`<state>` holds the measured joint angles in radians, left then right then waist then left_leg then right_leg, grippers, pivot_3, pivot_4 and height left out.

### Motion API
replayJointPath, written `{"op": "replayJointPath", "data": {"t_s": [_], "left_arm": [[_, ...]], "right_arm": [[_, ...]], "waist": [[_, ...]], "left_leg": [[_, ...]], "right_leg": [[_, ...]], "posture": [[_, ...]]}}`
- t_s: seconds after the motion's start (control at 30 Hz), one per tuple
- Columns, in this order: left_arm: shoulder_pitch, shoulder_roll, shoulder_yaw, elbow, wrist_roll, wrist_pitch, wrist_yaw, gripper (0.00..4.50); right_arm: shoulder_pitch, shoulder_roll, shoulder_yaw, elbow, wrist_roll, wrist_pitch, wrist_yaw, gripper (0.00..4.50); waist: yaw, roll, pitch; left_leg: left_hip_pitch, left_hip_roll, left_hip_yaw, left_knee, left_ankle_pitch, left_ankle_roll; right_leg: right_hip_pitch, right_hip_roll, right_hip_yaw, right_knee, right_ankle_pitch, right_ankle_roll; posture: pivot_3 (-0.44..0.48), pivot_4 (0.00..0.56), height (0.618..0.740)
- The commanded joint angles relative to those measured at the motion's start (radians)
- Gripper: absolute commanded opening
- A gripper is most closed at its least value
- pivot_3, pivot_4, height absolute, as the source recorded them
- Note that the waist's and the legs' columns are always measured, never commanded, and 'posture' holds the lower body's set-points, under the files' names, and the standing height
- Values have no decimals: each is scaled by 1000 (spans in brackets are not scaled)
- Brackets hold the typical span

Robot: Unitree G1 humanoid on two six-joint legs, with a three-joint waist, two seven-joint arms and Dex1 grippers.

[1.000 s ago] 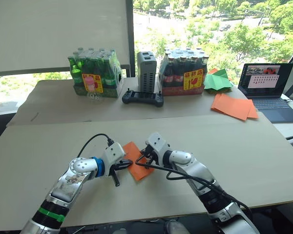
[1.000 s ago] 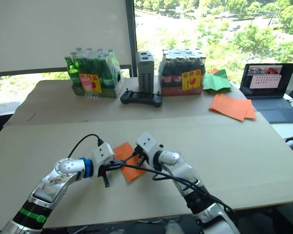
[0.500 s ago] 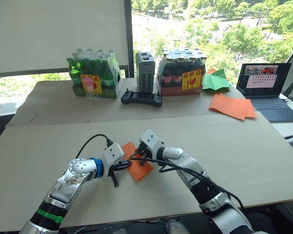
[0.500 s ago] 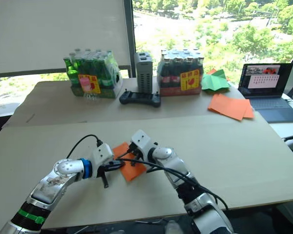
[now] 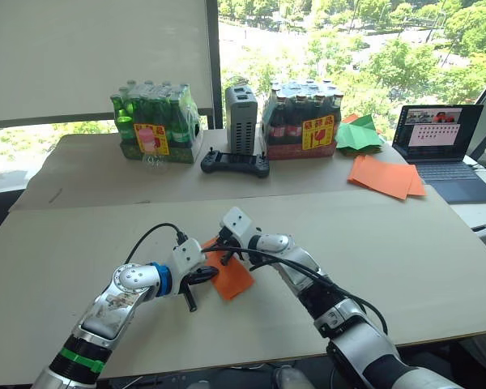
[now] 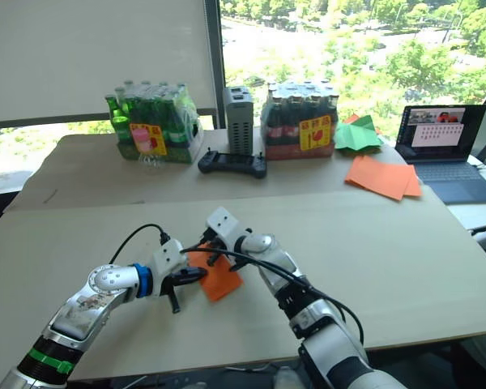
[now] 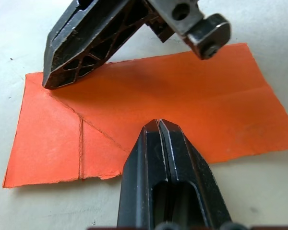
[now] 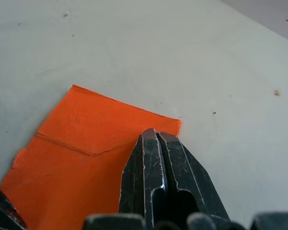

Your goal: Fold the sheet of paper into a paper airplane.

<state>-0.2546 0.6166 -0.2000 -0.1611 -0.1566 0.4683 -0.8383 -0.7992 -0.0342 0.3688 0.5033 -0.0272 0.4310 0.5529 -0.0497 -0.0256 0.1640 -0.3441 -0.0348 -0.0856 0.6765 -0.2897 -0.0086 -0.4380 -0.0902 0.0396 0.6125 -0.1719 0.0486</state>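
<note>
Pincer (image 7: 159, 125) tips, both closed, press sheet of paper (image 7: 192, 100).

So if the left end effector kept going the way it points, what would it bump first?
Probably the right end effector, which sits across the paper from the left end effector. Its tip touches the paper's far edge, though depth is hard to judge.

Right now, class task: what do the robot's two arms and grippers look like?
Both arms are silver-grey metal with black joints and loose black cables. The left arm has a blue ring near the wrist and a green band lower down. White camera blocks sit at both wrists. The left gripper and right gripper each have two black, tapered fingers.
</note>
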Motion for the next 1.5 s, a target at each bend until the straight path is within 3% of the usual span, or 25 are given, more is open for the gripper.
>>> {"op": "replayJointPath", "data": {"t_s": [0.03,0.3,0.5,1.5], "left_arm": [[24,14,-31,14,27,36,-1,0],[25,17,-30,10,28,37,-2,0],[20,19,-28,11,28,40,-2,0],[-12,17,-49,47,32,24,-26,0]], "right_arm": [[-34,19,-14,52,-15,-34,-7,30],[-77,43,-36,173,-29,-100,-23,30],[-41,25,-36,128,-29,-92,13,30],[306,-142,42,-483,-39,274,57,30]], "waist": [[0,0,0],[-2,0,0],[-8,0,0],[5,3,-2]], "left_leg": [[0,0,0,0,0,0],[0,0,0,0,0,0],[0,0,0,0,0,0],[2,0,0,0,0,0]], "right_leg": [[0,0,0,0,0,0],[0,0,0,0,0,0],[0,0,0,0,0,0],[2,0,0,0,0,1]], "posture": [[0,150,723],[0,150,723],[0,150,723],[0,150,723]]}}
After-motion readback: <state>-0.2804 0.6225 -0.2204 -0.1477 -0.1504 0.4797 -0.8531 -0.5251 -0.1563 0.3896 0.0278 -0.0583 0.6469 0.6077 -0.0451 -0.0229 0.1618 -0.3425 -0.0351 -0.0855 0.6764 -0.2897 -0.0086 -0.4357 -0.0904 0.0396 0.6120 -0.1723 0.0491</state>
